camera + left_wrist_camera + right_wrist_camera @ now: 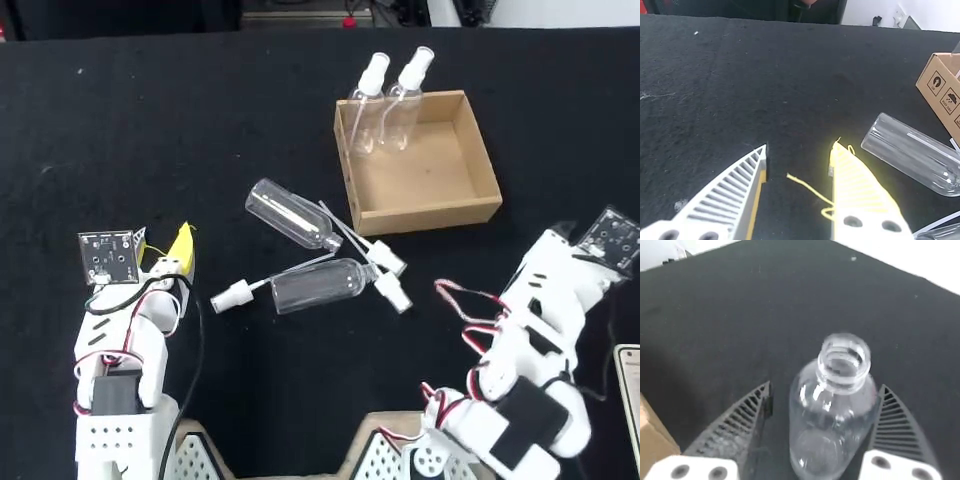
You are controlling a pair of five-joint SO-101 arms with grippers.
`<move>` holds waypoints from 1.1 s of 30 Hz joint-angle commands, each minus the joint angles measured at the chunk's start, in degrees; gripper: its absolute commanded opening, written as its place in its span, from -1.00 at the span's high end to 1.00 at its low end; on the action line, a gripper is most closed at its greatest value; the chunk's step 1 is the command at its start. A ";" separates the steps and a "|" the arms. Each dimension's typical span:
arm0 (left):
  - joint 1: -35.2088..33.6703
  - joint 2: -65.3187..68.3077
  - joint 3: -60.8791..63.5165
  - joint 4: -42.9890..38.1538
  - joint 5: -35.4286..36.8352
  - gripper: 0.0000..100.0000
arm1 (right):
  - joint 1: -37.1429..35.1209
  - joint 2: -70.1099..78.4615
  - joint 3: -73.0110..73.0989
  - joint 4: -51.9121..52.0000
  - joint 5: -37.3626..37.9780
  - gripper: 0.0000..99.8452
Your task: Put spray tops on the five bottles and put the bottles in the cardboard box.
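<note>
High view first. The cardboard box (420, 215) sits at the far right of the black table (150, 120). Inside it, a topped bottle (365, 110) and a second topped bottle (405, 105) lean side by side against the far wall, spray heads poking over the rim.

Just left of the box, two capless bottles lie on their sides. The upper bare bottle (293, 213) is angled with its neck toward the box's near corner, and the lower bare bottle (318, 283) is just below it. Loose around them are a first spray top (235, 295) off the lower bottle's left end and a second spray top (385, 260) and third spray top (392, 292) close together on the right.

The left gripper (162, 243) is low at near left, well apart from the bottles. The right arm (540, 330) is folded at near right.

Over to the left wrist view. The left gripper (799, 145) is spread, nothing between the white and yellow fingers but bare cloth. The upper bare bottle (912, 160) lies off to one side, with a corner of the cardboard box (942, 87) beyond it.

Right wrist view now. The right gripper (826, 386) is spread wide around an open-necked bottle (832, 410). One finger is against the clear wall, and a dark gap shows by the other. A corner of the cardboard box (655, 440) shows at the edge.
</note>
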 commanded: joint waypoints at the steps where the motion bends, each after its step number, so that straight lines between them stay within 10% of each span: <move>1: 0.57 0.18 1.19 0.18 -0.53 0.60 | -0.09 0.48 -3.56 -0.26 0.00 0.43; 33: 0.66 0.18 1.19 0.18 -0.53 0.60 | -0.18 1.01 4.62 -11.60 4.66 0.43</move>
